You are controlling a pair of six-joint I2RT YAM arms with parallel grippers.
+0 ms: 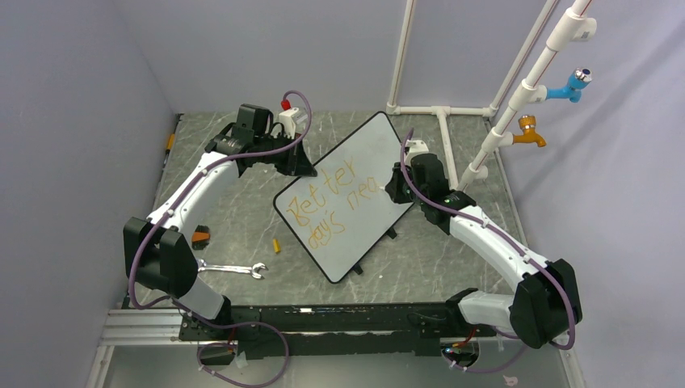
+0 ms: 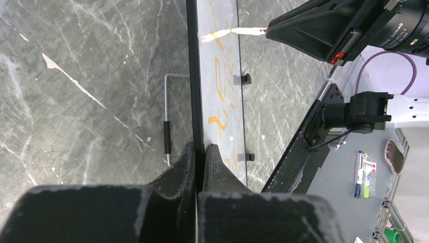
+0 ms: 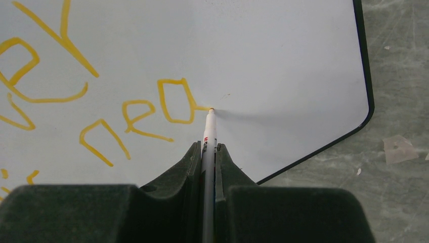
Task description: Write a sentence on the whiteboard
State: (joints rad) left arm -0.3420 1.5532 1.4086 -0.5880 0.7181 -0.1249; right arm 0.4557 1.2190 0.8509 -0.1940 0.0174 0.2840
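The whiteboard [image 1: 365, 158] sits askew on the counter [image 1: 452, 259] — left pincer [image 2: 201, 150] clamped on its black edge, right pincer [image 3: 208, 148] pinching a marker [image 3: 209, 127], tip touching just past the sentence [image 1: 335, 206] — bare white beyond, up to its rim.

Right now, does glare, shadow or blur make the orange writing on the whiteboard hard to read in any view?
Top external: whiteboard evenly lit, no glare, sentence small but legible. Left wrist: board seen edge-on, lettering squashed and unreadable, left fingers blurred. Right wrist: strokes sharp, soft shadow beside the marker tip, right fingers out of focus.
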